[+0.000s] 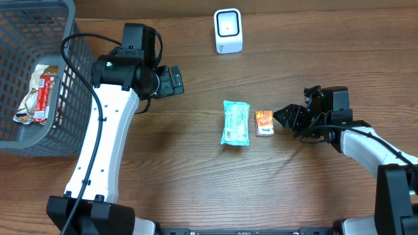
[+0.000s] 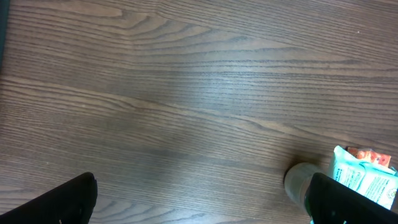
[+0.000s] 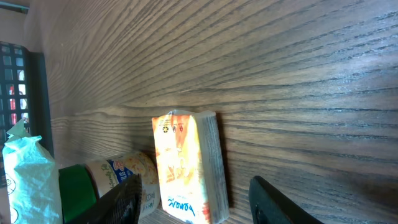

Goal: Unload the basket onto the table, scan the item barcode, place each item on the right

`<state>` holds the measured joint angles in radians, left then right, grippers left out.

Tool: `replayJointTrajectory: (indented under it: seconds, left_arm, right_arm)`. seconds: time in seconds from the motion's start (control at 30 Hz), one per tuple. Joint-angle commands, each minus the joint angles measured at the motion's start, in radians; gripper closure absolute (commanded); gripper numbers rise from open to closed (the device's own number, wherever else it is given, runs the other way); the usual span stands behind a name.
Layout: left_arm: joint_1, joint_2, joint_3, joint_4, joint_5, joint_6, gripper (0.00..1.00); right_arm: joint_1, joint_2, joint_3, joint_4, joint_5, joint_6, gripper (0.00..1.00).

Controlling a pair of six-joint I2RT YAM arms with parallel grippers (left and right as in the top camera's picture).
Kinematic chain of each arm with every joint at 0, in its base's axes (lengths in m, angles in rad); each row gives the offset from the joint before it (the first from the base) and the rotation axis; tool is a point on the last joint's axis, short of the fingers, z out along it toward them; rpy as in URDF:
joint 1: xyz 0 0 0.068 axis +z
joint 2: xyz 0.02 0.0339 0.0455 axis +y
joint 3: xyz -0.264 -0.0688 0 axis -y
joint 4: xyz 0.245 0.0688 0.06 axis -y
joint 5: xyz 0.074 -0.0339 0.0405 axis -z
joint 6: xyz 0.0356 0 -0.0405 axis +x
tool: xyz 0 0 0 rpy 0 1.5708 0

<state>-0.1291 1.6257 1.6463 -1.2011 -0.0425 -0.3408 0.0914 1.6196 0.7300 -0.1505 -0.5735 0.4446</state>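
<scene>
- Orange packet (image 1: 264, 123): we take this as the item to scan. It sits on the table (image 1: 196, 183), right of centre, just beside the teal packet (image 1: 235, 123).
- Right claw (image 1: 284, 117): low at the packet's right side. In the wrist view its fingers (image 3: 127, 199) flank the packet with a gap on the far side, so the jaws are apart and grasping nothing.
- Why there: we read it as lined up for a side pinch. The packet looks thin and is easier to take by its edges than from the top.
- Left claw (image 1: 173, 79): jaws wide, empty, over bare table left of the packets. It looks parked clear of the right arm's path.
- Scanner (image 1: 228, 31): upright at the table's far edge, window facing the work area. The packet has to be lifted and its barcode turned toward that window. No barcode is visible from here.
- Basket (image 1: 39, 16): far left, likely the drop-off for finished items.
- Count: two packets on the table, one scanner, one basket, one red-and-white wrapper (image 1: 38, 94) in the basket, two arms.
- Right wrist view also shows a rounded thing with a green patch (image 3: 115, 177) between the two packets. It may be a third item, but we can't tell.
</scene>
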Motion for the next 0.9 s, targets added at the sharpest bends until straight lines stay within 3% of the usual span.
replayJointTrajectory:
  seconds: [0.0,0.13,0.23,0.3,0.73,0.87]
  left_arm:
    - [0.0,-0.004,0.011,0.001,-0.013,-0.003,0.0]
    - [0.0,-0.004,0.011,0.001,-0.013,-0.003,0.0]
    - [0.0,-0.004,0.011,0.001,-0.013,-0.003,0.0]
    - [0.0,-0.004,0.011,0.001,-0.013,-0.003,0.0]
    - [0.0,-0.004,0.011,0.001,-0.013,-0.003,0.0]
    - [0.0,-0.004,0.011,0.001,-0.013,-0.003,0.0]
  right_arm:
    - [-0.002,-0.023,0.005,0.003,-0.013,-0.003,0.45]
    - [0.019,-0.023,0.005,0.006,-0.013,-0.003,0.59]
    - [0.04,-0.023,0.005,0.015,-0.012,-0.003,0.79]
    - [0.052,-0.023,0.005,0.03,-0.011,-0.003,0.85]
    - [0.194,-0.005,0.004,0.108,0.138,0.002,0.87]
    - [0.23,-0.002,0.004,0.093,0.293,0.058,0.89]
